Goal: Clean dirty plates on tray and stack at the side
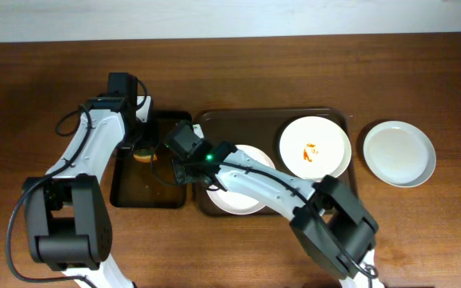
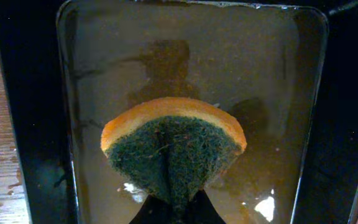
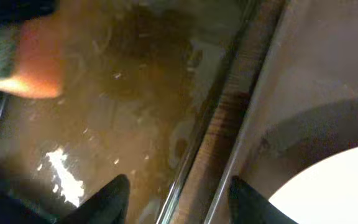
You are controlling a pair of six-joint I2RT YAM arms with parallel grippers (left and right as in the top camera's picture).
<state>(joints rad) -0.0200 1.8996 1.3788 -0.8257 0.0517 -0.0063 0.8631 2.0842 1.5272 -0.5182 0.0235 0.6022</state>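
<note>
Plates: stained plate [image 1: 314, 148] and second plate [image 1: 234, 196] lie on the tray [image 1: 246, 128]; clean plate [image 1: 398, 154] sits beside it.
Basin [image 1: 122, 188]: murky water, left of the tray.
Sponge [image 2: 173, 146]: your left gripper [image 2: 171, 211] pinches it folded over the basin. I judge this the wetting step; next, carry it to the stained plate.
Right gripper [image 3: 182, 196]: fingers apart, empty, at the basin rim.
Views: overhead alone shows all the plates; left wrist alone shows the pinch.

a white plate [image 1: 314, 148] marked with an orange stain is seen on the brown tray [image 1: 270, 117], next to a second plate [image 1: 232, 200] that is partly hidden. a clean plate [image 1: 398, 154] is laid on the surface just right of the tray. a green-faced orange sponge [image 2: 173, 146] is held folded.
</note>
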